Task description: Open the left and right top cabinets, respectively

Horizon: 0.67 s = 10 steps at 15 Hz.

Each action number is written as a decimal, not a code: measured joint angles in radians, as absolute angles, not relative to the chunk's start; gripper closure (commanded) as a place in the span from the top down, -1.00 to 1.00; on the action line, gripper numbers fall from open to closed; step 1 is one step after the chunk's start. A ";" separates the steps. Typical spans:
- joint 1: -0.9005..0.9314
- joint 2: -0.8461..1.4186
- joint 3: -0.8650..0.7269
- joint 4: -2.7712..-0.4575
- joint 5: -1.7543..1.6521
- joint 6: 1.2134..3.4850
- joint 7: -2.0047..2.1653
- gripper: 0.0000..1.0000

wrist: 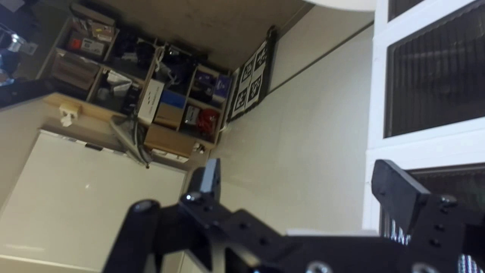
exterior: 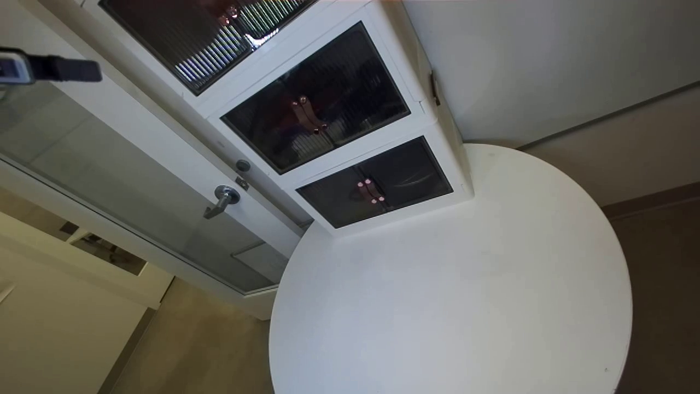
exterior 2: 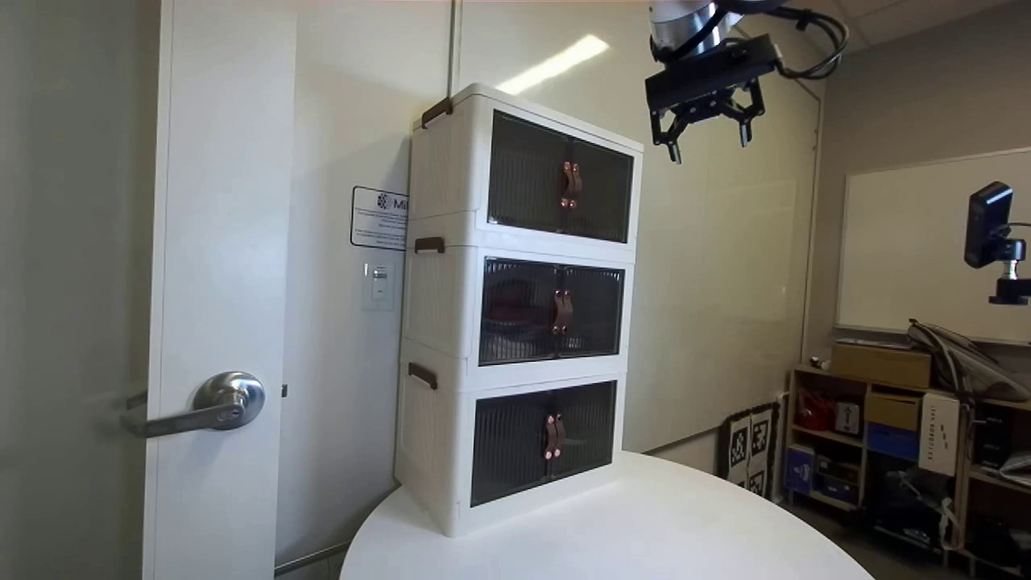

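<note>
The white unit [exterior 2: 445,306] has stacked tiers, each with a pair of dark ribbed doors. On the top tier, the left door [exterior 2: 523,173] and the right door [exterior 2: 608,193] are both shut, with brown strap handles [exterior 2: 571,184] where they meet. In an exterior view the top tier [exterior: 164,38] is partly cut off. My gripper [exterior 2: 710,142] is open and empty, to the right of the unit's top and apart from it. In the wrist view my gripper [wrist: 301,176] has widely spaced fingers; the right one overlaps part of a top-tier door [wrist: 454,181].
The unit stands on a round white table [exterior: 465,295]. A room door with a lever handle [exterior 2: 217,407] is beside it. A whiteboard wall [exterior 2: 709,282] is behind. Shelves with boxes [exterior 2: 894,435] and a camera on a mount [exterior 2: 989,225] are at the right. A dark device [exterior: 49,68] shows in an exterior view.
</note>
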<state>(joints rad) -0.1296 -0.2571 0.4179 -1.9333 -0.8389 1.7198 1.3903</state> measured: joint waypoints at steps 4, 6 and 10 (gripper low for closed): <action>-0.068 -0.102 0.393 -1.839 -1.094 1.585 1.579 1.00; -0.024 -0.031 0.359 -1.747 -1.220 1.486 1.602 1.00; 0.058 0.074 0.289 -1.536 -1.458 1.310 1.597 1.00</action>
<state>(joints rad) 0.0579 0.0744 0.2889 -1.5361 -1.4578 1.3102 1.5966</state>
